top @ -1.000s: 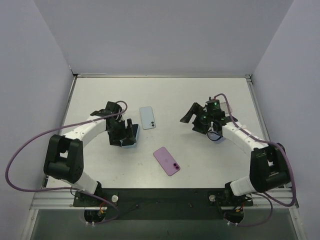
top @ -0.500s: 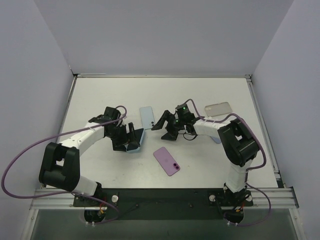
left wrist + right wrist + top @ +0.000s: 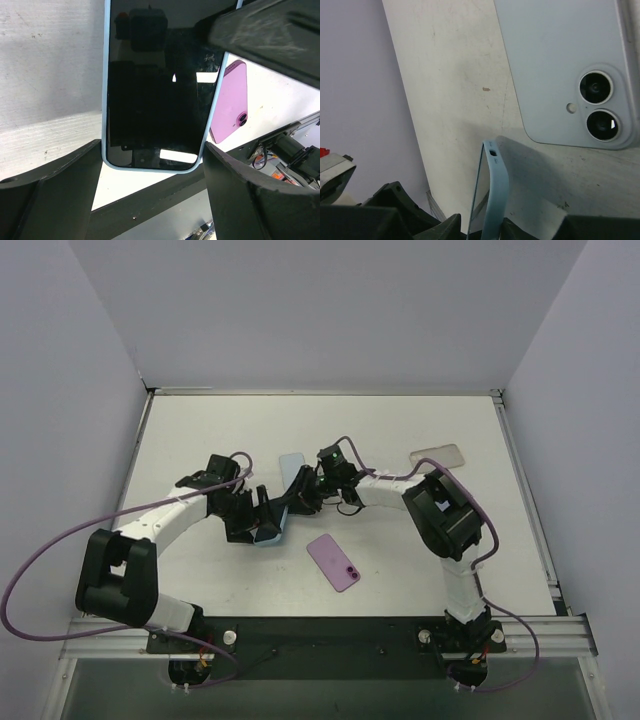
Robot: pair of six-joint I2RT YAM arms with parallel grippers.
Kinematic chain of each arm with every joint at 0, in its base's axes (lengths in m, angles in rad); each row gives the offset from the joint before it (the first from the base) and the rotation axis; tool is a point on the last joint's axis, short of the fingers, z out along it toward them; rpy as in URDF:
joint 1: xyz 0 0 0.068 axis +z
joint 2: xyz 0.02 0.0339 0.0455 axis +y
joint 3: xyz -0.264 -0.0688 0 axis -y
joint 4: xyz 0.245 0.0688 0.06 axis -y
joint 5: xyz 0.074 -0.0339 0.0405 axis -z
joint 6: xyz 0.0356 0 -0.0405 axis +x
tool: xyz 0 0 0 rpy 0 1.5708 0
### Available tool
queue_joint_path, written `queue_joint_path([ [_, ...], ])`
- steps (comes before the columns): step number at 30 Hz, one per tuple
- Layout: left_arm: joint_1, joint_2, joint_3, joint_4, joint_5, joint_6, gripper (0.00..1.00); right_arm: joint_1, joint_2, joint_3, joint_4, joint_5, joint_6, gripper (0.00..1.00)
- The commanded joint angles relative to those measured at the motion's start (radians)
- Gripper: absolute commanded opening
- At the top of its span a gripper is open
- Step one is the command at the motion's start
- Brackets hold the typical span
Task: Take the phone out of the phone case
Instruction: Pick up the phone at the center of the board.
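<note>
- Centrally, phone point(image 3: 160, 90) in blue case point(image 3: 495, 185), held tilted, left of scene centre; its long axis runs mostly near to far, from one gripper toward the other.
- Left gripper point(image 3: 152, 150): jaws spread wide, clasping the case across its width at the near end.
- Right gripper point(image 3: 480, 224): jaws narrow, straddling the case rim at the free far end; whether they touch it cannot be told.

Both arms reach inward; left end effector point(image 3: 266, 518) clamped wide, right end effector point(image 3: 296, 501) jaws narrow
</note>
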Motion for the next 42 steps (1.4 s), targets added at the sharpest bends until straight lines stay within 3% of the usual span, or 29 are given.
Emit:
queue_joint_path([
  [1,-0.007,-0.06,0.016,0.043,0.064,-0.015,0.56,0.033,0.014,0.056,-0.015,-0.038,0.001,0.27],
  [5,-0.007,-0.09,0.028,0.024,0.05,-0.024,0.62,0.015,-0.01,0.044,-0.017,-0.053,-0.013,0.0],
  [11,-0.003,-0.115,0.039,0.017,0.073,-0.032,0.84,-0.066,-0.125,-0.037,-0.013,-0.078,-0.086,0.0],
  [16,0.002,-0.165,0.085,0.034,0.105,-0.066,0.96,-0.14,-0.23,-0.075,-0.105,-0.098,-0.202,0.0],
  [21,0.005,-0.216,0.091,0.129,0.219,-0.137,0.96,-0.169,-0.279,-0.109,-0.115,-0.139,-0.251,0.0],
  [24,0.026,-0.242,0.022,0.295,0.317,-0.246,0.95,-0.178,-0.313,-0.152,-0.025,-0.188,-0.239,0.0],
  [25,0.035,-0.248,-0.004,0.417,0.381,-0.289,0.93,-0.183,-0.332,-0.167,0.006,-0.222,-0.225,0.0],
  [28,0.057,-0.274,-0.12,0.696,0.433,-0.469,0.9,-0.197,-0.375,-0.235,0.153,-0.27,-0.193,0.0],
  [30,0.052,-0.296,-0.168,0.789,0.438,-0.529,0.89,-0.214,-0.392,-0.284,0.283,-0.322,-0.145,0.0],
  [36,0.046,-0.291,-0.213,0.824,0.466,-0.544,0.89,-0.221,-0.434,-0.316,0.437,-0.377,-0.081,0.0],
  [42,0.04,-0.258,-0.263,0.958,0.499,-0.613,0.88,-0.221,-0.408,-0.31,0.612,-0.397,0.026,0.0],
])
